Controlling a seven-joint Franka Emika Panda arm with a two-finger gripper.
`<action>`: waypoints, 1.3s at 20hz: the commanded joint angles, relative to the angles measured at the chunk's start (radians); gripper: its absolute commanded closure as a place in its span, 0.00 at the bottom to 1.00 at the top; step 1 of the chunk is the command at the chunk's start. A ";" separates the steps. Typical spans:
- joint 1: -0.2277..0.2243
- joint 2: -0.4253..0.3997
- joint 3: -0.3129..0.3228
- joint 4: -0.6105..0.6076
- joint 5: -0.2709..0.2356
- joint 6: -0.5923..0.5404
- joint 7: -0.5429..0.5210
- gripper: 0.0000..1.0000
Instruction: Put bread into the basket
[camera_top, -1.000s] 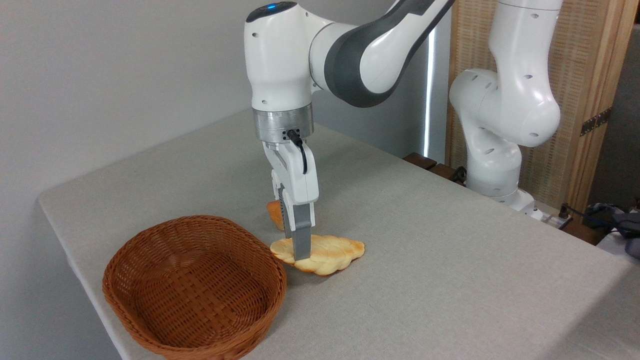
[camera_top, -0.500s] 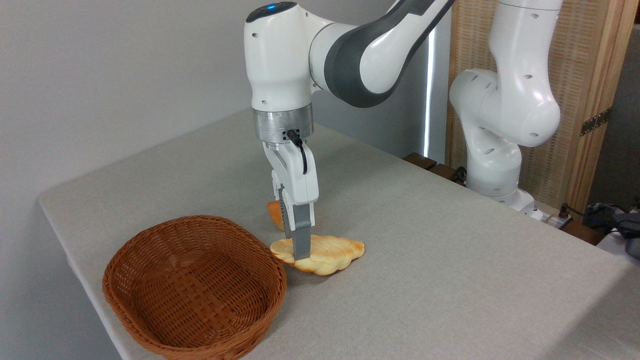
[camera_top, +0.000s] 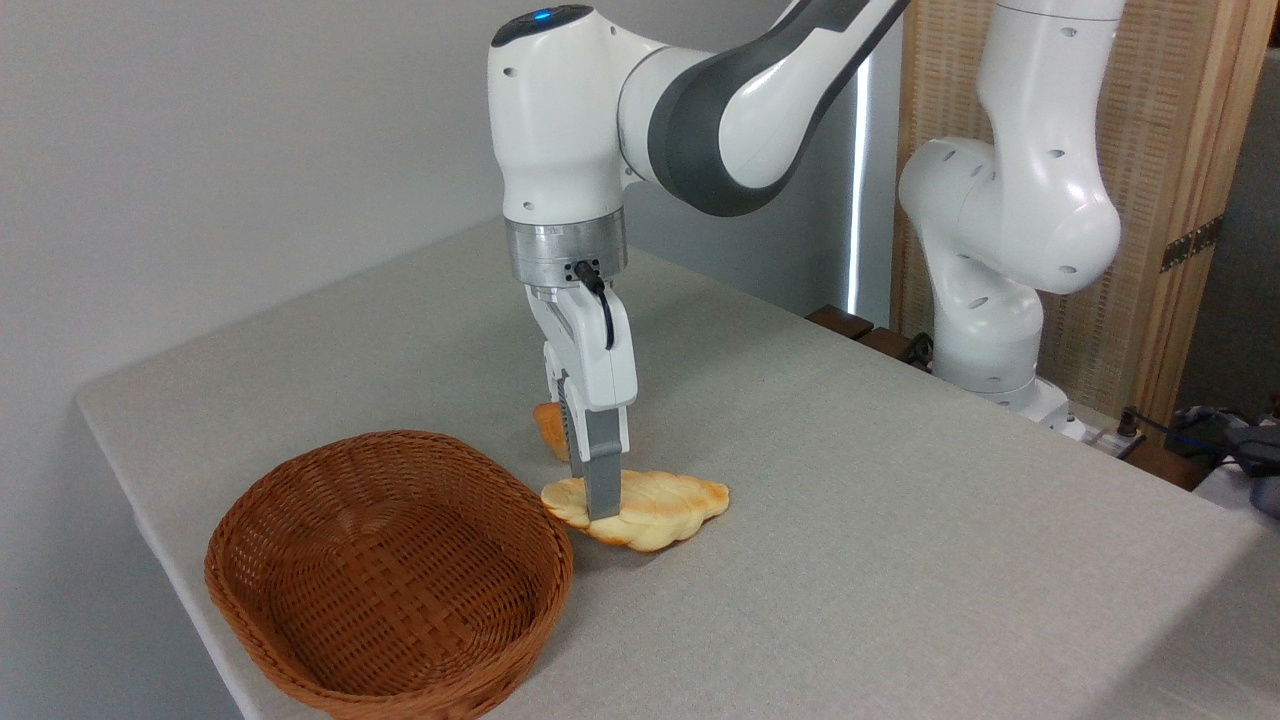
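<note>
The bread (camera_top: 665, 508), a flat braided pale-yellow loaf with toasted patches, lies on the table just right of the basket (camera_top: 388, 575), its left tip close to the wicker rim. My gripper (camera_top: 592, 495) points straight down onto the loaf's left part. The near grey finger (camera_top: 603, 480) stands against the loaf's front side and the far finger sits behind it, so the jaws are closed on the bread. The loaf still touches the table. The basket is oval, reddish-brown and holds nothing.
A small orange-brown bun (camera_top: 550, 428) lies just behind the gripper, partly hidden by the fingers. The arm's white base (camera_top: 985, 330) stands at the table's far right edge. The table's left edge runs close past the basket.
</note>
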 joint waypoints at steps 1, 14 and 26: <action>-0.009 -0.009 0.006 -0.007 0.017 0.007 0.011 0.66; -0.007 -0.022 0.004 0.002 0.007 -0.013 0.002 0.65; -0.005 -0.098 0.013 0.094 -0.065 -0.117 0.005 0.65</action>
